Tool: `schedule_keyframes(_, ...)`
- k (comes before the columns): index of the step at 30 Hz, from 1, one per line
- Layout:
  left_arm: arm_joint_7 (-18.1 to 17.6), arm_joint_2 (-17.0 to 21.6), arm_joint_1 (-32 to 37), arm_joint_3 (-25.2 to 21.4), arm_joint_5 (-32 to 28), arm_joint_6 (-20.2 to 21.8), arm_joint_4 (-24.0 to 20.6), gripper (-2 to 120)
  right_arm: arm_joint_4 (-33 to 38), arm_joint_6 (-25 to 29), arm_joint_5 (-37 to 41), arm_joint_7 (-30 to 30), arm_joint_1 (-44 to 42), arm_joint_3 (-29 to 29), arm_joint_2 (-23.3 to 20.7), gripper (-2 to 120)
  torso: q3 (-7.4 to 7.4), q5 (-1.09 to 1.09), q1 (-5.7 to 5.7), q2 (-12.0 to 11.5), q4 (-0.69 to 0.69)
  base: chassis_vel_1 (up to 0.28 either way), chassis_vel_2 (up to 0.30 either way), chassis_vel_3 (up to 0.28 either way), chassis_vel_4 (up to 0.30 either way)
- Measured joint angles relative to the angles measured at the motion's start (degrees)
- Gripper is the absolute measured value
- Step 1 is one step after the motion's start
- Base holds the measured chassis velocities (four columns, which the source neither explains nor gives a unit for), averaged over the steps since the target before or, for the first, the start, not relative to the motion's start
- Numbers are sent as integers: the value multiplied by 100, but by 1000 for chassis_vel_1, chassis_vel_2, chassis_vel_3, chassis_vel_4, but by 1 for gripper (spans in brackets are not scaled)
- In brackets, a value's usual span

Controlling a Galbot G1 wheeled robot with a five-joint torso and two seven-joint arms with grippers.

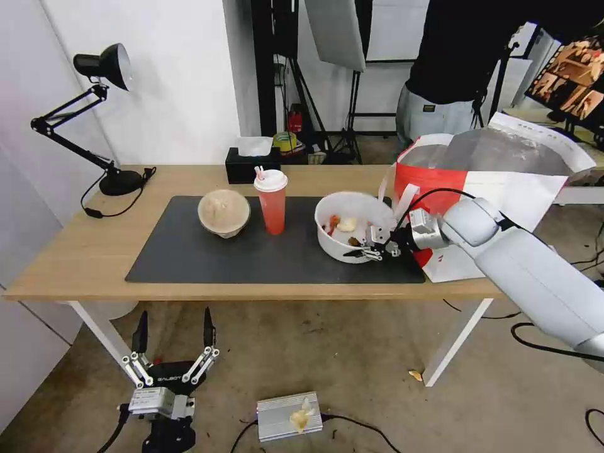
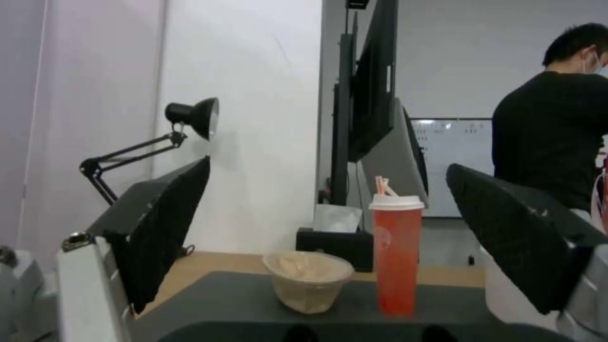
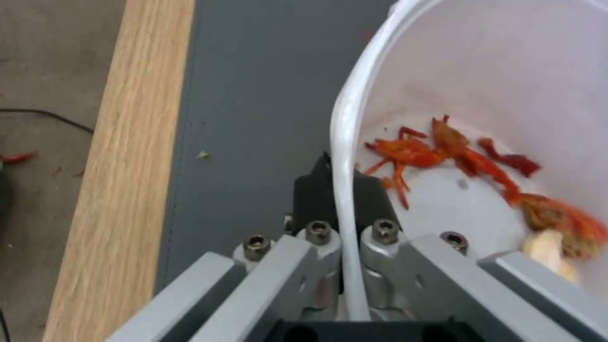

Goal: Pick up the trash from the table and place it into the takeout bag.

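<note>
Gripping the rim of the white bowl (image 1: 352, 226): right hand (image 1: 371, 246) is clenched on the wall, one finger inside, one outside, at the edge facing the takeout bag (image 1: 484, 189). Bowl sits upright on the grey mat (image 1: 207, 258), mouth up, red food scraps (image 3: 456, 152) on its bottom. Using the bowl as reference: red drink cup (image 1: 271, 201) stands just beside it, long axis vertical, lid and straw on top; beige lidded bowl (image 1: 224, 212) is past the cup, upright; the bag is on the opposite side, near it, mouth open upward, foil lining showing. All sit on the bench (image 1: 75, 258). Left hand (image 1: 173, 343) hangs low in front of the bench edge, fingers spread, released, pointing up.
</note>
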Motion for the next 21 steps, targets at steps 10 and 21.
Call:
schedule_keyframes(10, 0, 0, 2, -14, 0, -6, -12, 100, 17, 5, 123, 2, -8, -5, -6, 0, 0, 0, 0, 0, 0, 0, 0, 0, 0)
schedule_keyframes(21, -2, -2, 12, -10, 3, -8, -34, 100, 497, -16, 983, -129, 158, -85, -222, 0, 0, 0, 0, 0, 0, 0, 0, 0, 0)
